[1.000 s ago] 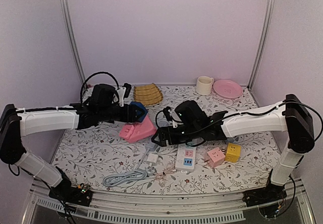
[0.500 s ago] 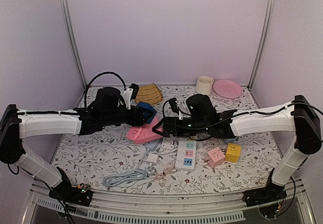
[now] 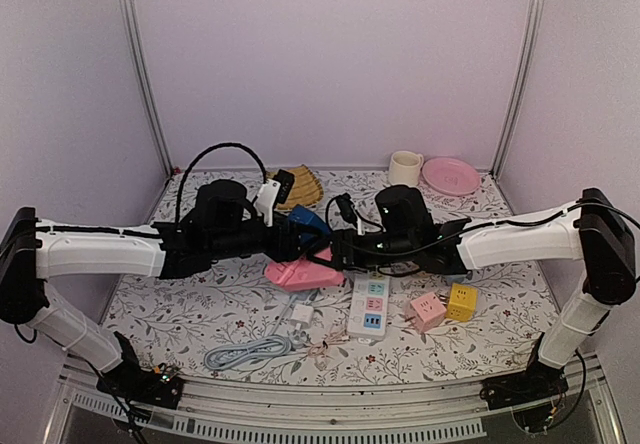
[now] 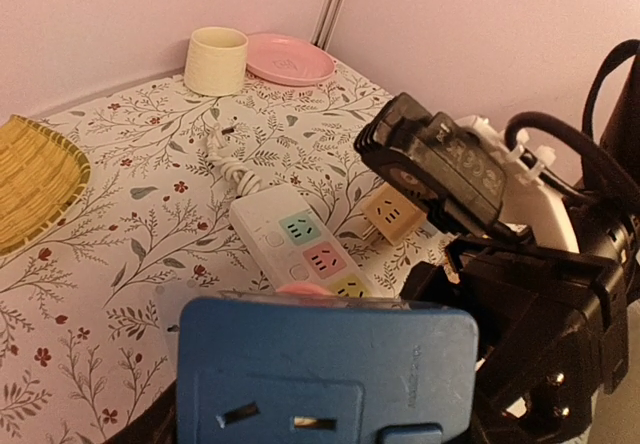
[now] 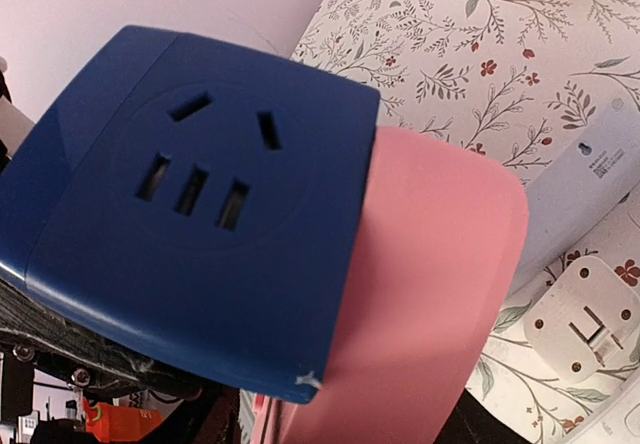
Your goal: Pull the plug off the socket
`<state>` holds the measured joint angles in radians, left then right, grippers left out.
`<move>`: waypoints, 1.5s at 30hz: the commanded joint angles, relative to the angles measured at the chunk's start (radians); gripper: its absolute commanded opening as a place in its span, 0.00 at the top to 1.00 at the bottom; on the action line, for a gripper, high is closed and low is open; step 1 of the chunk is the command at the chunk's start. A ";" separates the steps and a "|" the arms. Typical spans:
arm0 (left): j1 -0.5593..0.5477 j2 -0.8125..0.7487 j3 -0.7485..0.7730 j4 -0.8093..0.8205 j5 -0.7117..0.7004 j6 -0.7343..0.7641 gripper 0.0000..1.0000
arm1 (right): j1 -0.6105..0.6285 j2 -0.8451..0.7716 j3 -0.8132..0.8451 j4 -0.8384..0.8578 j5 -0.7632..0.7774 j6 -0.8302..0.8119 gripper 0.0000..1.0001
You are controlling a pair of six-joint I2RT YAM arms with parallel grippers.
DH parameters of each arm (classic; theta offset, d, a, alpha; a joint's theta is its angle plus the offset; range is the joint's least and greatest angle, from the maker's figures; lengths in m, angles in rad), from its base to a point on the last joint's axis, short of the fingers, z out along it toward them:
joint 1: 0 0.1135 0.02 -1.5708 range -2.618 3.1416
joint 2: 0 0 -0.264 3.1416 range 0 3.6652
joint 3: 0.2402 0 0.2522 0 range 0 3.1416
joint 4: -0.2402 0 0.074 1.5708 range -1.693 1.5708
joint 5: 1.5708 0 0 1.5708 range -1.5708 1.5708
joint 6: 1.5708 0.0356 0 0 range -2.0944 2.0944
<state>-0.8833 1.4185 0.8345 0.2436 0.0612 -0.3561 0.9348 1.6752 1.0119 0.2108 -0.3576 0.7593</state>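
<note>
We see two arms reaching inward over a flower-patterned table [image 3: 190, 294] and meeting near its middle. The left gripper [image 3: 296, 226] is clamped on a blue outlet block [image 3: 310, 220], joined to a pink block [image 3: 300, 274] that is held up off the table. The right gripper [image 3: 338, 250] is close beside both blocks; its fingers are apart, but we cannot tell whether they are closing. The long white power strip [image 3: 369, 309] with pastel outlets lies flat just in front of the right gripper.

No legible text; faint print on blue cube [image 4: 320, 374] unreadable.
</note>
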 commanded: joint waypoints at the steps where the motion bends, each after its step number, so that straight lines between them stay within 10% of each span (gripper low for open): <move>1: -0.034 -0.017 0.022 0.082 -0.052 0.044 1.00 | -0.004 0.016 -0.019 0.036 -0.027 0.010 0.46; 16: -0.143 -0.043 0.024 0.077 -0.272 0.155 1.00 | -0.037 0.026 -0.056 0.033 -0.004 0.075 0.95; 45: -0.181 -0.135 -0.029 0.175 -0.260 0.153 1.00 | -0.065 -0.084 -0.106 -0.146 0.308 0.074 0.96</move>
<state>-1.0451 1.3228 0.7563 0.3244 -0.2134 -0.1928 0.9386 1.6100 0.9291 0.2470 -0.3443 0.7998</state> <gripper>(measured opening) 0.615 0.300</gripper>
